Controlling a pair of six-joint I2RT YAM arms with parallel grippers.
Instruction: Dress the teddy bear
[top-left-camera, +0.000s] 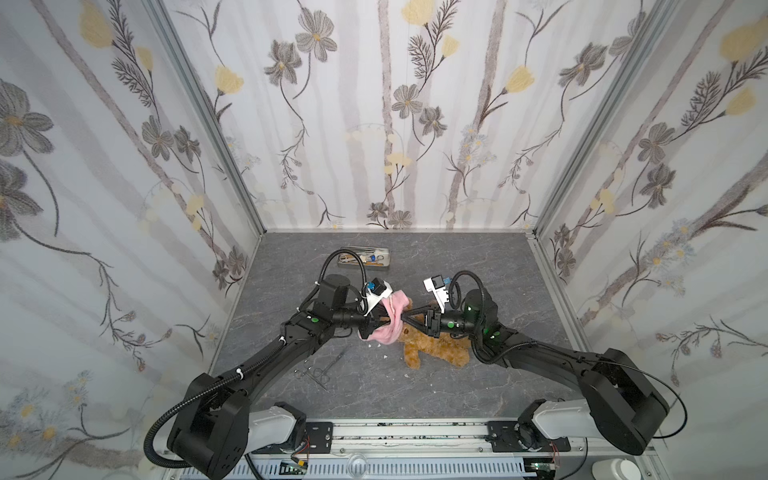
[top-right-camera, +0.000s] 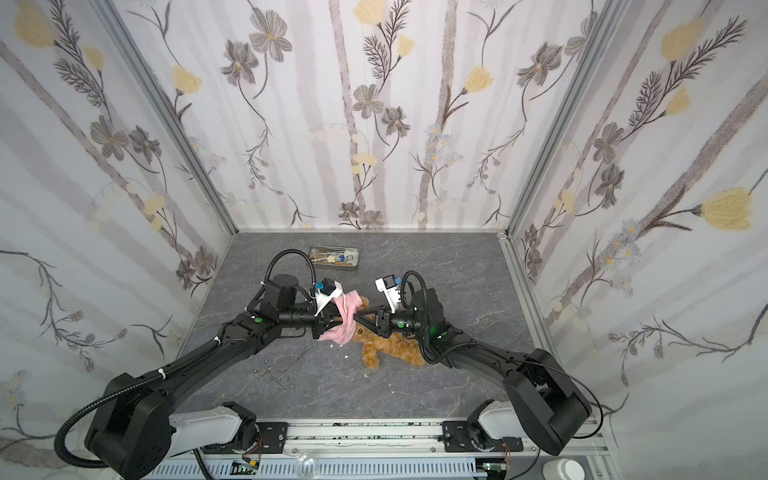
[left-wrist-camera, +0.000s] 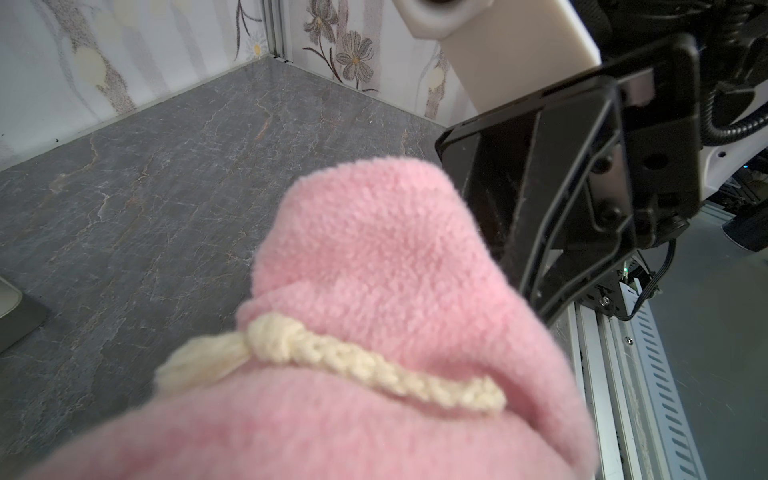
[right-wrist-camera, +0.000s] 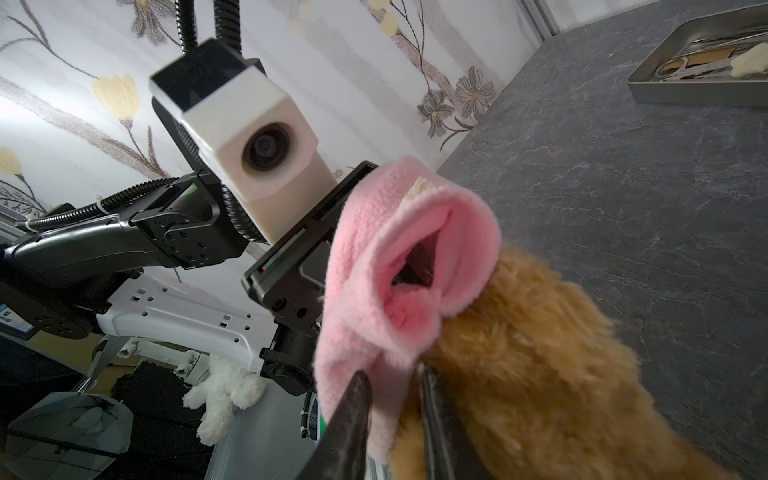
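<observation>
- The bear (top-left-camera: 436, 351) is lying on the table (top-left-camera: 490, 270), just under the right gripper (right-wrist-camera: 395, 419), with its head end toward the shirt (top-left-camera: 392, 320).
- The right gripper's jaws are still a little apart and closing, with the shirt's edge between them right against the fur.
- The left gripper (top-left-camera: 386, 322) is sitting shut inside the shirt, which is draping over it. Whether it is pinching fabric I cannot tell.
- The bear is looking light, soft and squashy, so it is likely to slide or roll rather than resist. The torso or a limb seems the best hold, not the fur tips.
- The shirt is limp fleece and is best held at the hem of its opening.
- A cord (left-wrist-camera: 374, 365) is lying across the shirt over the left gripper and may snag.
- Forceps (top-left-camera: 318, 372) are lying beneath the left arm, and a tray (top-left-camera: 365, 258) is sitting well beyond the left gripper. Neither is blocking.
- The grippers are meeting nearly tip to tip, crowding each other.
</observation>
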